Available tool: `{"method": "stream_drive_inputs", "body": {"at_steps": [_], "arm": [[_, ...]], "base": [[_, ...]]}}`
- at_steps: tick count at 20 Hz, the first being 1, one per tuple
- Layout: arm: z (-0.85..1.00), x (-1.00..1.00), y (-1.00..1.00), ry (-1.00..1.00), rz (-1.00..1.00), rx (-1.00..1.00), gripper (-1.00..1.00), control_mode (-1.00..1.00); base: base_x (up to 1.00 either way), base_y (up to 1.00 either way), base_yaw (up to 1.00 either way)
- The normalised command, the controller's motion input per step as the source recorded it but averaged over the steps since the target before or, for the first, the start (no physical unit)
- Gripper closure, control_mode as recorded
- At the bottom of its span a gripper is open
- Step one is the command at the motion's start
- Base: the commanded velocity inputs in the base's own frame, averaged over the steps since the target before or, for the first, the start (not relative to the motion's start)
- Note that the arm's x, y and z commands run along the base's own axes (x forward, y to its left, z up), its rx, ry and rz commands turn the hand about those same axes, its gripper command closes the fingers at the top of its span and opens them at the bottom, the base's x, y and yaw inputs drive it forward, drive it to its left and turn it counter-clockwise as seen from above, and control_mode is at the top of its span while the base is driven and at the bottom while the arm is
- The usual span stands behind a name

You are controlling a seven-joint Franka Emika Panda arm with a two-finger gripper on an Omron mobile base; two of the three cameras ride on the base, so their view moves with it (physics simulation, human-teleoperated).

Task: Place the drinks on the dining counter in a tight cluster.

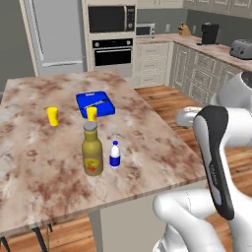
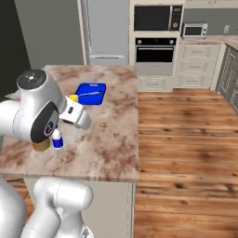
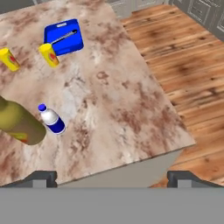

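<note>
Hand view has the claw spread wide with nothing in it, hanging over the near edge of the dining counter. The tall amber bottle and the small blue-and-white bottle stand just beside each other near the front of the stone top, so that pair looks pretty much clustered already. Two yellow cups sit further back next to a blue tray. No red-and-blue drink can be made out, so that one probably remains to be brought in.
</note>
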Motion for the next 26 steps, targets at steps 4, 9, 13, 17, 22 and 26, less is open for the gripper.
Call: {"method": "stream_drive_inputs", "body": {"at_steps": [4, 9, 13, 17, 22, 26], "arm": [[0.0, -0.2, -0.03, -0.04, 0.0, 0.01, -1.0, -1.0], [0.0, -0.18, -0.05, -0.05, -0.01, 0.01, -1.0, 1.0], [0.0, 0.0, 0.0, 0.0, 0.0, 0.0, -1.0, 1.0], [0.0, 0.0, 0.0, 0.0, 0.0, 0.0, -1.0, 1.0], [0.0, 0.0, 0.0, 0.0, 0.0, 0.0, -1.0, 1.0], [0.0, 0.0, 0.0, 0.0, 0.0, 0.0, -1.0, 1.0]], "base": [[0.0, 0.0, 0.0], [-0.79, -0.4, -0.16], [-0.82, -0.28, -0.58], [-0.17, -0.1, -0.75], [0.0, -0.02, -0.91], [0.02, 0.0, -0.95]]}}
